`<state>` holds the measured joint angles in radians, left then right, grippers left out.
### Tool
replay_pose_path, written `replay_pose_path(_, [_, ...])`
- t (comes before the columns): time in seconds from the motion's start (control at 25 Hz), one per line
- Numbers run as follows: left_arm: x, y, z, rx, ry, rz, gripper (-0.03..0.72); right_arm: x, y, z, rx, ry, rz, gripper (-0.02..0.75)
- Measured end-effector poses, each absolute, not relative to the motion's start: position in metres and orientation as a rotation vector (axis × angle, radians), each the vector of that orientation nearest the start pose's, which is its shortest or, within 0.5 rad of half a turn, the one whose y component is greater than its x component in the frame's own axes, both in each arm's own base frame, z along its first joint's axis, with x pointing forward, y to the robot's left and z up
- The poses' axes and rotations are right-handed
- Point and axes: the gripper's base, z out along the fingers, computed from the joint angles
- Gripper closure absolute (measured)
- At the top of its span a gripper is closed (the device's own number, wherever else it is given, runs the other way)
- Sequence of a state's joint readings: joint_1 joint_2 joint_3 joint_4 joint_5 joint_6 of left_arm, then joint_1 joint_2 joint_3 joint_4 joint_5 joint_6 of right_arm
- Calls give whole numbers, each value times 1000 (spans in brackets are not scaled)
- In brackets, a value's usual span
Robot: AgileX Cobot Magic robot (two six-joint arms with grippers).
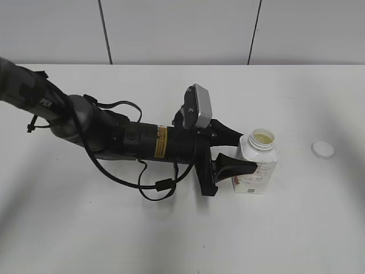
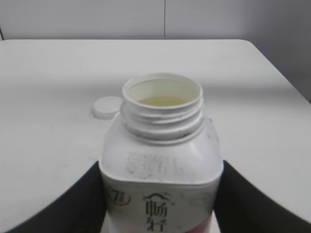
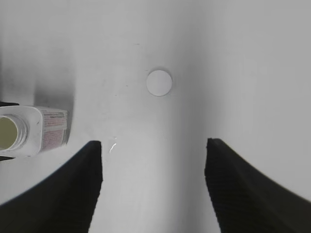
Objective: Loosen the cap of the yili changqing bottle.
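The yili changqing bottle [image 1: 256, 162] stands upright on the bench [image 1: 171, 240], right of the middle and well in from every edge, with its threaded neck bare and a pale yellowish liquid showing inside. The cap [image 1: 323, 149] is already off; it lies flat on the bench well apart from the bottle, further toward the right edge. The left gripper [image 1: 238, 153] reaches in from the left and has its dark fingers [image 2: 80, 204] pressed on either side of the bottle's body, just under the sloped shoulders, so it is clamped on the bottle. The right gripper [image 3: 153, 189] hangs above the bench with its fingers spread wide and nothing between them, the cap lying ahead of them in the right wrist view. To my eye the bottle is light, thin-walled plastic that would give under a hard squeeze, and being open and partly full it could slop if tipped or crushed, so a grip on the flat sides low under the shoulders looks sensible. The cap seems small, stiff and light, and smooth on top; its rim looks like the only real purchase, and lying flat it may skid when pinched.
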<state>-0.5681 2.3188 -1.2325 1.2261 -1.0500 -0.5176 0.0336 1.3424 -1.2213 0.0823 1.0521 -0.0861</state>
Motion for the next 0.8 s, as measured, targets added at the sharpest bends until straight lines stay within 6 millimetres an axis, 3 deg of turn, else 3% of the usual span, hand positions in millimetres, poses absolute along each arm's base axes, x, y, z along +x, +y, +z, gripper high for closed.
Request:
replay_pose_path(0.08, [314,-289,81,1450,1354,-1054,267,267,15,340,-128,2651,91,216])
replay_pose_path(0.24, [312,-289,80,1484,1338,-1061,91,267,15,340,-128,2651,91,216])
replay_pose_path(0.32, [312,-289,79,1487,1337,-1062,51,267,15,340,-128,2651,91,216])
replay_pose_path(0.56, [316,-282,81,1498,1329,-1059,48,267,15,340,-128,2650,91,216])
replay_pose_path(0.8, [337,-246,105,1515,1357,-1013,123,267,16,340,-128,2650,92,216])
